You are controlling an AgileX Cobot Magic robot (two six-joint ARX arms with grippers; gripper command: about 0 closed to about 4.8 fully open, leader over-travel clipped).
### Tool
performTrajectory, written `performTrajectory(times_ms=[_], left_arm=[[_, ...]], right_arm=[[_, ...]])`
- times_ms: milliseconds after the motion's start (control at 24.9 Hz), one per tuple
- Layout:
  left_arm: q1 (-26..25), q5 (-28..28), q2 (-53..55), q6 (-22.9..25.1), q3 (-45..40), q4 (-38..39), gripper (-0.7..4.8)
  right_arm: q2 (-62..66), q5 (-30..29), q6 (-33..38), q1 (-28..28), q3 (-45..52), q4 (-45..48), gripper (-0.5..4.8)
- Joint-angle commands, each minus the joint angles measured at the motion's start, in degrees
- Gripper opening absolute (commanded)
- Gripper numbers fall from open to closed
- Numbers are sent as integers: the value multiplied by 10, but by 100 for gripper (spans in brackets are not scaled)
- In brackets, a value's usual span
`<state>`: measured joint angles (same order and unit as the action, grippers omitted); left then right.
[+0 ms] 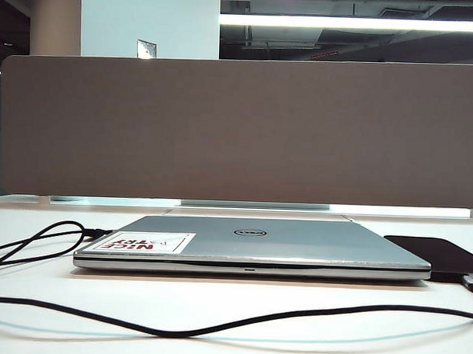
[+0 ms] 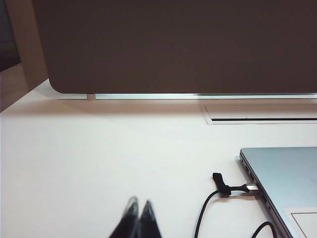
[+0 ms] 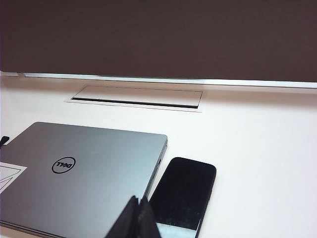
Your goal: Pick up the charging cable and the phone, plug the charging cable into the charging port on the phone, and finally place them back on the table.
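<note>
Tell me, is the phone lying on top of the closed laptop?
No, the phone lies flat on the white table, right beside the closed laptop.

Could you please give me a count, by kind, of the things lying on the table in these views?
Laptops: 1, the closed silver laptop
Phones: 1, the black phone beside it
Black cables: 1 certain, the charging cable across the front; the loops at the laptop's side may be another
Total: 3 certain

I am at an office desk: beyond my left gripper (image 2: 139, 210) a grey-brown fabric partition panel (image 1: 246, 131) backs the white table (image 1: 231, 344), a closed Dell laptop (image 1: 253, 244) nearby, fluorescent ceiling light (image 1: 354, 23) overhead.
</note>
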<state>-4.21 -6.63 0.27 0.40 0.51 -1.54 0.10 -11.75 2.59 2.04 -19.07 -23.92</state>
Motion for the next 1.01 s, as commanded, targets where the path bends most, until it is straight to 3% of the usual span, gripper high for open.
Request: performTrajectory(times_ms=[40,121,241,322,845,1005], left_arm=[[0,0,0,0,0,-9,-6],[0,0,0,0,0,-9,-6],[0,0,0,0,0,-9,-6],[0,0,0,0,0,-9,-6],[0,0,0,0,0,-9,-6],[0,0,0,0,0,-9,-6]], right_arm=[[-1,4,2,0,-3,9,-6],[-1,26,2,0,-2,12,-6],[-1,129,2,0,24,66,-6],[-1,151,2,0,43,104,-6],[-1,157,2,0,179,314,-6],[-1,157,2,0,186,309,-6]])
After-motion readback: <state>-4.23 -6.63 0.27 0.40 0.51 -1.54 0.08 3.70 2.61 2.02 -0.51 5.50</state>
